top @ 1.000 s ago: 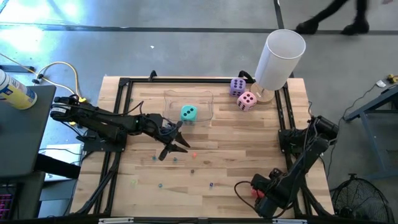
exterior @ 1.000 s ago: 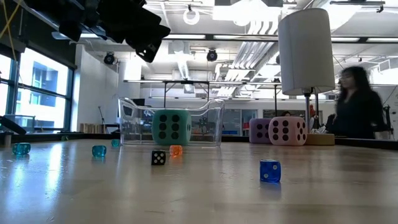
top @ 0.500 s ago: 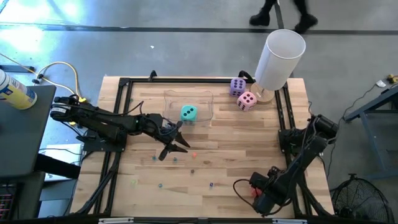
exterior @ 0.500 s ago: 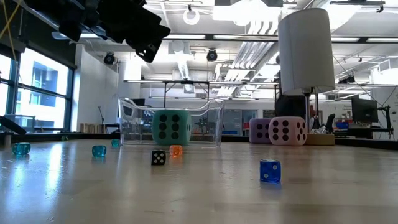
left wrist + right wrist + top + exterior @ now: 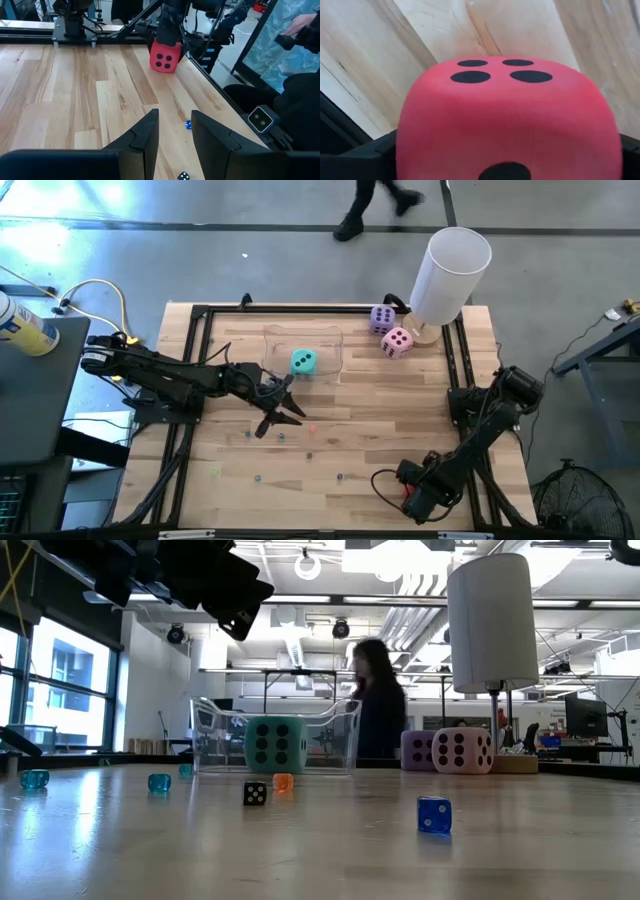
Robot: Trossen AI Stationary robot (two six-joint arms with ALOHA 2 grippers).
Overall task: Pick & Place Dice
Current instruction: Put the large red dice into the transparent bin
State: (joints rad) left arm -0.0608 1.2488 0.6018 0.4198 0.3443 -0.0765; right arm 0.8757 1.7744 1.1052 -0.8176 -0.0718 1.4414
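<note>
We see the right gripper [image 5: 408, 492] open around the red die [image 5: 166, 56], well away from the clear container [image 5: 303, 349]. The left gripper [image 5: 290, 413], fingers slightly parted and empty, hovers near that container, which holds the teal die [image 5: 303, 361].

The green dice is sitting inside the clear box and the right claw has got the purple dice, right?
Not quite. The right claw is open around the red dice, not the purple one; the right wrist view shows it. The purple dice sits by the white cylinder. The green dice is inside the clear box.
</note>
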